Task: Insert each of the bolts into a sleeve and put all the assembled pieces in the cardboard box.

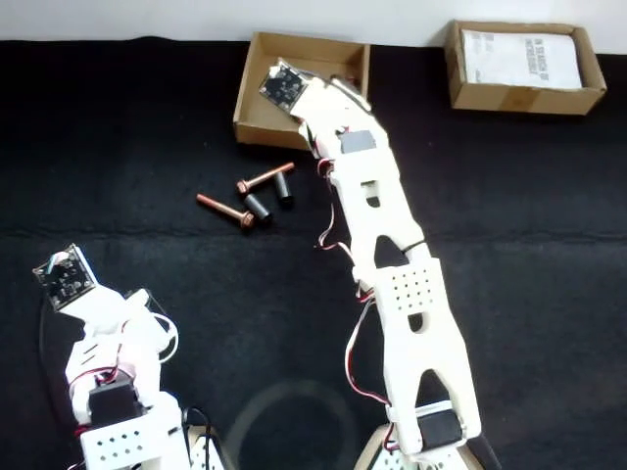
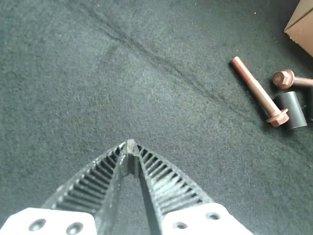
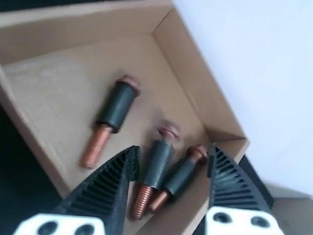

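Note:
The cardboard box stands at the back of the mat, and my right arm stretches over it. Above the box floor my right gripper hangs open with nothing in it. Below it lie three assembled pieces: one apart and two side by side near a corner. On the mat in front of the box are two bare copper bolts and two black sleeves. My left gripper is shut and empty, low over the mat, well short of the nearer bolt and sleeve.
A second cardboard box holding a printed sheet sits at the back right. A black felt mat covers the table, with open room on its left half. The left arm's base is at the front left.

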Available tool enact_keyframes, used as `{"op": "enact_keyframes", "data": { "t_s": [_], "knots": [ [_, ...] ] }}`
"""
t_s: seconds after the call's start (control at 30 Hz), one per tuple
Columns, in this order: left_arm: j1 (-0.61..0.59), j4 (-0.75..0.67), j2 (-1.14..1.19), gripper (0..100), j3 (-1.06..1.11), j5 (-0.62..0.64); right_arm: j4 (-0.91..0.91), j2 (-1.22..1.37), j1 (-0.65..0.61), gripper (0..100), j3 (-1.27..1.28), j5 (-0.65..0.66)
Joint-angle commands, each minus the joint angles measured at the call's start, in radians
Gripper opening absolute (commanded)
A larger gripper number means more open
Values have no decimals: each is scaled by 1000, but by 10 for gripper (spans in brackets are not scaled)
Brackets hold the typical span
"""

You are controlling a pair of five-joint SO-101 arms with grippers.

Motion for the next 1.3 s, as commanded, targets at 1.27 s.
{"op": "enact_keyframes", "data": {
  "t_s": [1.27],
  "knots": [
    [-18, -12, -1, 9, 18, 5, 977, -64, -197, 213, -338, -895]
  ]
}}
